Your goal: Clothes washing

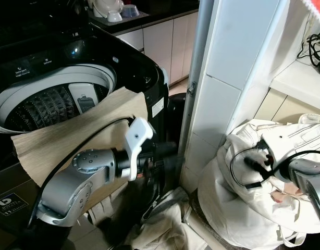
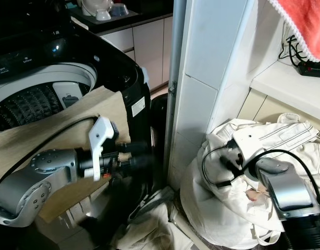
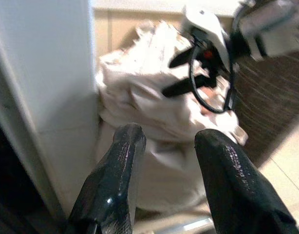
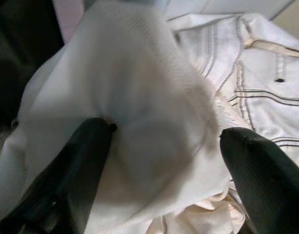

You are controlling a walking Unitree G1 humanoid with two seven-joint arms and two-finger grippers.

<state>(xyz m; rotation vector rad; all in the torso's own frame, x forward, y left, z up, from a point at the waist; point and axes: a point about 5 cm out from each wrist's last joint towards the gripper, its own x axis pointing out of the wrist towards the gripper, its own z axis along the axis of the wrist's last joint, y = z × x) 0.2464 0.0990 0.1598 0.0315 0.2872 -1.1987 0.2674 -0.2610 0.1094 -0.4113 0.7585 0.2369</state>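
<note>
- Laundry bag (image 1: 238, 208), one, white and bulging, sits on the floor to our right, against the white tiled pillar (image 1: 222, 78).
- One white garment with thin dark stripes (image 1: 295, 138) lies on top of the bag.
- One washing machine (image 1: 50, 99), black, stands to our left with its lid up and its drum showing; one tan cloth (image 1: 71, 138) drapes over its front rim.
- More pale fabric (image 1: 170, 229) lies on the floor between machine and bag.
- Our right pincer (image 4: 164, 141) is over the bag, fingers spread wide on either side of a mound of white fabric, not clenched on it.
- Our left pincer (image 3: 164, 146) is released and carries nothing; it points across the pillar's corner toward the bag.
- One red towel (image 2: 306, 26) hangs above the shelf (image 1: 300, 78), where black cables (image 1: 316, 47) lie.
- Behind the machine, a counter (image 1: 144, 18) carries white bowls (image 1: 113, 13).
</note>
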